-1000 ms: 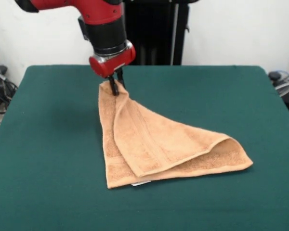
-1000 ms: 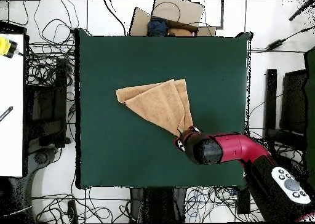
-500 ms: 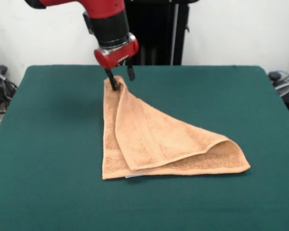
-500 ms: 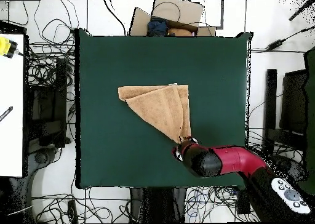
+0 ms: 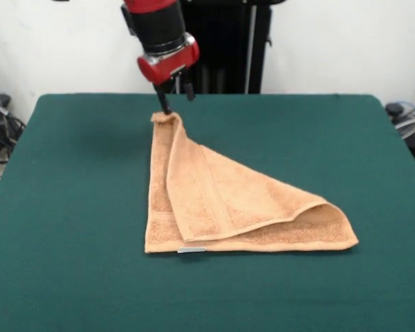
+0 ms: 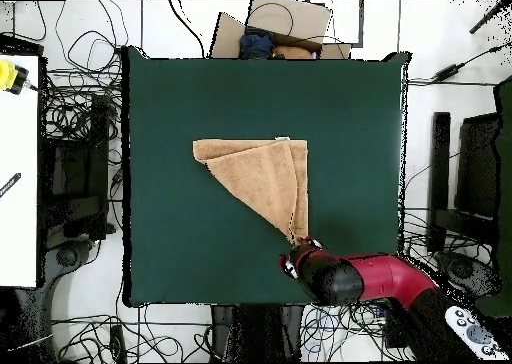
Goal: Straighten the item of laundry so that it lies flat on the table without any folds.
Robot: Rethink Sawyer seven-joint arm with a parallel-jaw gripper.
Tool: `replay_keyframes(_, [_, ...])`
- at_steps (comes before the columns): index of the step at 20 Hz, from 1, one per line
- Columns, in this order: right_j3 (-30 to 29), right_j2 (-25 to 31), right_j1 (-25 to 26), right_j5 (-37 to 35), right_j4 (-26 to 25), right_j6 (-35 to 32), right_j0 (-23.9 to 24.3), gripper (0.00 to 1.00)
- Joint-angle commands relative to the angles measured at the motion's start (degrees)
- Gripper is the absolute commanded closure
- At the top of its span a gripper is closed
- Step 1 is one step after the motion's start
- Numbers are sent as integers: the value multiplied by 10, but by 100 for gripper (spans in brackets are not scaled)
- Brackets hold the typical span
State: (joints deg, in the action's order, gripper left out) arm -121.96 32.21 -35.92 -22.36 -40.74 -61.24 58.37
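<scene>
Nearest, the towel (image 5: 228, 204) is seen lying mid-worktop (image 5: 69, 263) in a triangle, one layer folded over another, tag (image 5: 191, 250) at the near edge, so flattening is judged unfinished, while at its far tip the hand (image 5: 176, 97) hangs, fingers opening, the cloth still caught between them.

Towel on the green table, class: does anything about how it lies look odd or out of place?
Yes. The towel is not spread out: it lies doubled over into a triangle, one layer on another, its far corner drawn to a peak under the gripper. Nothing looks spilled or damaged on the table.
</scene>
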Motion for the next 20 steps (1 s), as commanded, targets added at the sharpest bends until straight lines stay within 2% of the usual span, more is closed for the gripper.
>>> replay_keyframes(1, [-20,0,-23,-14,18,-68,-25,0])
replay_keyframes(2, [-23,5,-32,-16,31,-76,-30,0])
replay_keyframes(5, [-27,46,-83,-1,112,-135,-63,0])
replay_keyframes(9, [5,64,-84,-1,221,-187,-112,0])
replay_keyframes(11, [28,41,-84,0,265,-211,-149,0])
replay_keyframes(16, [121,-40,-38,50,311,-219,-245,0])
replay_keyframes(20, [200,-60,32,64,335,-189,-285,0])
